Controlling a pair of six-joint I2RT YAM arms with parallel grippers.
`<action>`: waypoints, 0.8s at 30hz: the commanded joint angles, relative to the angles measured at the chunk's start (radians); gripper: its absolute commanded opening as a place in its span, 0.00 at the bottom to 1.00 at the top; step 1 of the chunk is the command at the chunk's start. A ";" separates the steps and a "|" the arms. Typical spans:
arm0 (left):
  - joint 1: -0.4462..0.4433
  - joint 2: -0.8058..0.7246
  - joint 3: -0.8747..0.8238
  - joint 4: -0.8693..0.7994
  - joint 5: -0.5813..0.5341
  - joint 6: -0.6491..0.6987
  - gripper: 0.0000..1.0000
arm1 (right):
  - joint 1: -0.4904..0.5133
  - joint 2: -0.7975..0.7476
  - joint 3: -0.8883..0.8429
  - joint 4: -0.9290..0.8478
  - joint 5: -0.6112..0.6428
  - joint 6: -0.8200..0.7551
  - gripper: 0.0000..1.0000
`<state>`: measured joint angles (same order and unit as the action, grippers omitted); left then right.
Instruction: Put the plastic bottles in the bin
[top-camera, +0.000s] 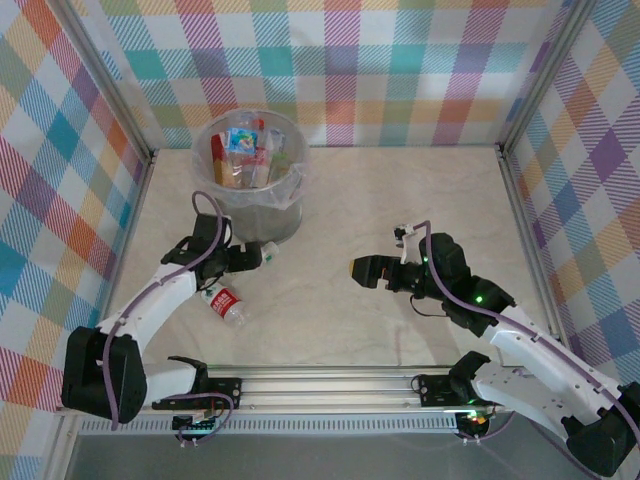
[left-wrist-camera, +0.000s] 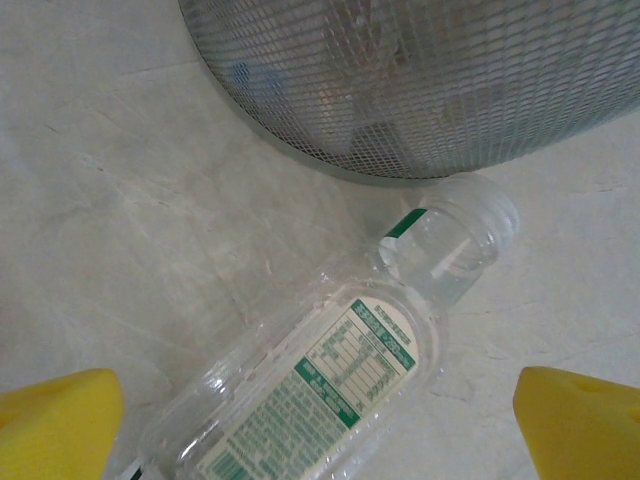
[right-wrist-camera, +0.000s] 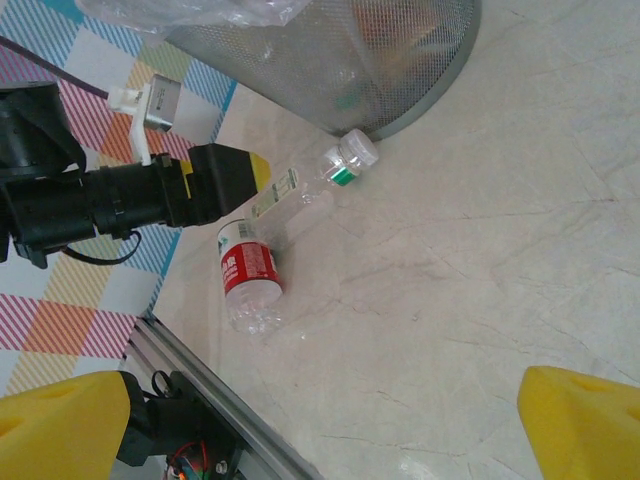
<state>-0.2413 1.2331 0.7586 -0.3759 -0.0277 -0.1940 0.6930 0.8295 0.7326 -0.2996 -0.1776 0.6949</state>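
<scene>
The bin (top-camera: 250, 205) is a round grey mesh bucket with a clear bag liner, holding several plastic bottles (top-camera: 243, 150). A clear bottle with a green and white label (left-wrist-camera: 345, 375) lies on the table against the bin's base (left-wrist-camera: 420, 90). My left gripper (left-wrist-camera: 320, 425) is open, its yellow fingertips (left-wrist-camera: 55, 420) either side of this bottle and apart from it. A red-labelled bottle (top-camera: 225, 305) lies closer to the near edge, also seen as the red-labelled bottle (right-wrist-camera: 248, 272) in the right wrist view. My right gripper (top-camera: 365, 272) hangs open over bare table, nothing between its fingers (right-wrist-camera: 590, 420).
Plaid walls with metal posts close in the table on three sides. A metal rail (top-camera: 320, 380) runs along the near edge. The left arm (right-wrist-camera: 110, 195) reaches toward the bin's base.
</scene>
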 joint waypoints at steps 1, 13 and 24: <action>-0.010 0.021 -0.021 0.089 0.007 0.033 1.00 | -0.006 -0.014 -0.010 0.019 -0.015 -0.007 1.00; -0.046 0.139 -0.003 0.058 0.023 0.035 1.00 | -0.006 -0.029 -0.017 0.015 -0.004 -0.008 1.00; -0.189 0.143 0.026 -0.046 -0.102 -0.024 1.00 | -0.006 -0.043 -0.031 0.027 -0.005 0.006 1.00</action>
<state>-0.4026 1.3735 0.7517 -0.3695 -0.0719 -0.1898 0.6930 0.8009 0.7128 -0.2996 -0.1772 0.6952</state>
